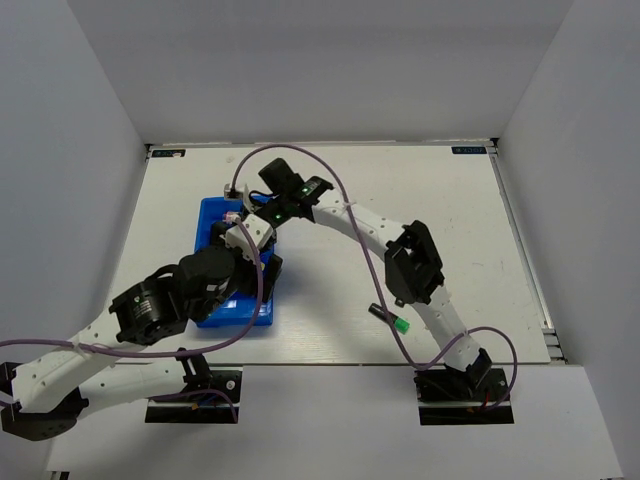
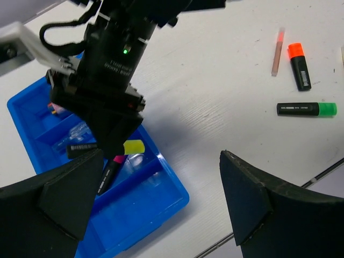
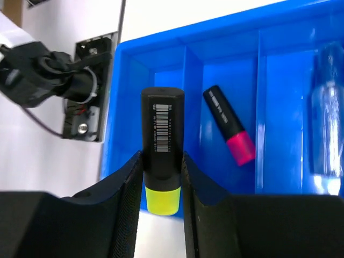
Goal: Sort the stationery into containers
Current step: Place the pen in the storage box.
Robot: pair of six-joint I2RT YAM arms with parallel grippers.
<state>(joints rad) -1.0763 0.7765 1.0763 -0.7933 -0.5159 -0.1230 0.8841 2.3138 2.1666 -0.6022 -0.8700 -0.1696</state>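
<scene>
Right gripper (image 3: 161, 161) clamps one yellow highlighter (image 3: 162, 129) over the tray (image 3: 226, 27) — one pink highlighter (image 3: 228, 124) inside — left gripper (image 2: 162, 158) gapes.

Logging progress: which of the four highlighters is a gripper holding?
The yellow-ended highlighter, clamped in the right gripper above the blue tray. The pink-ended one lies inside the tray; the orange one and the green one lie on the table.

Barcode (image 3: 163, 115) on yellow highlighter (image 3: 161, 156), digits illegible, no readable text
</scene>
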